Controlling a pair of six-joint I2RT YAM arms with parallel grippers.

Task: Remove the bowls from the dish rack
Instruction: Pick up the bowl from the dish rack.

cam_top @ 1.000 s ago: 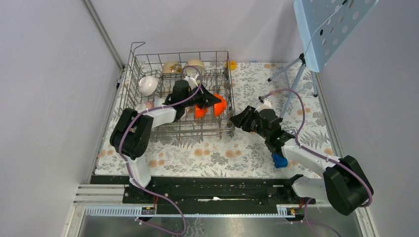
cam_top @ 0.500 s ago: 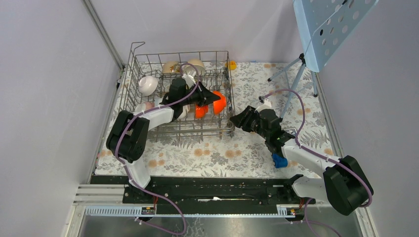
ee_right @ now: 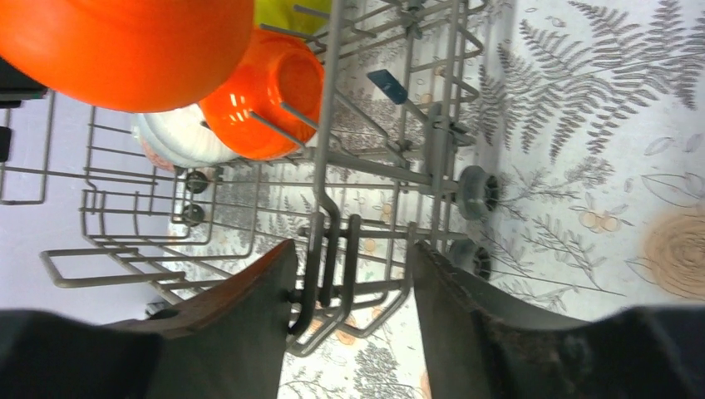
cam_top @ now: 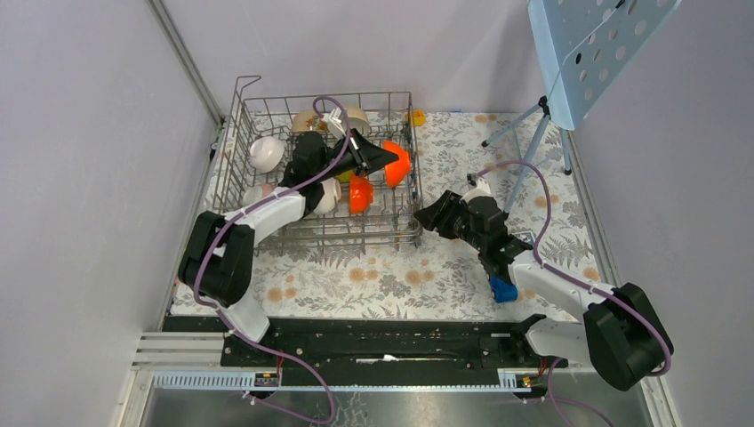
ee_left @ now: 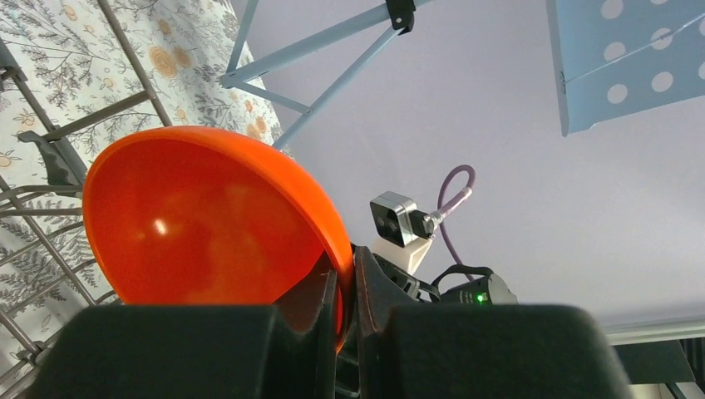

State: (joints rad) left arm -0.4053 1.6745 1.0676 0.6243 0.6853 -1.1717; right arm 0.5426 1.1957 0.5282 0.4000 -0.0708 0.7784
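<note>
At the dish rack [cam_top: 356, 238], two orange bowls [cam_top: 359, 193] (one pinched by left tool [cam_top: 384, 158]); right tool [cam_top: 425, 214] agape.

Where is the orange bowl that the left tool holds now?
In the top view, the held orange bowl is gripped by its rim in the left tool, above the right side of the dish rack, just beyond a second orange bowl.
</note>
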